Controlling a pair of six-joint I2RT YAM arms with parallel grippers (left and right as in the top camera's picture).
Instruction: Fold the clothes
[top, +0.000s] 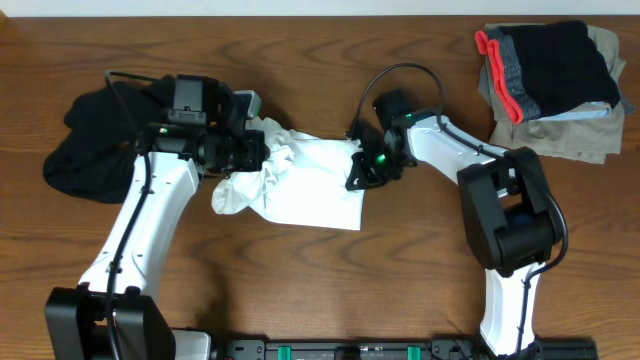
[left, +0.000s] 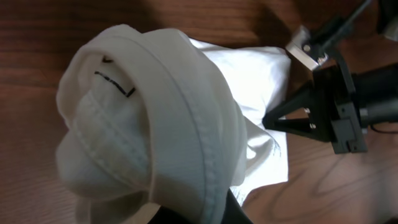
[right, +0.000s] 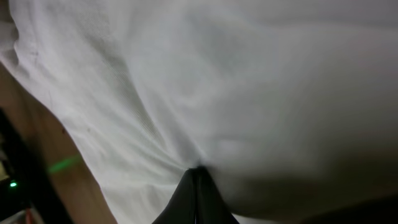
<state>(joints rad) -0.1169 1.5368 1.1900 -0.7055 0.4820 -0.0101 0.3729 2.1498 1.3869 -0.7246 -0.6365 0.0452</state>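
A white garment (top: 305, 185) lies crumpled in the middle of the wooden table. My left gripper (top: 255, 150) is shut on its bunched left end, which fills the left wrist view (left: 155, 118) with a seamed hem. My right gripper (top: 362, 170) is shut on the garment's right edge. In the right wrist view the cloth (right: 217, 81) is pinched between the closed black fingertips (right: 196, 171). The right gripper also shows in the left wrist view (left: 298, 118).
A black garment (top: 95, 140) lies heaped at the left, beside my left arm. A stack of folded clothes (top: 550, 80), black, grey with red trim and khaki, sits at the back right corner.
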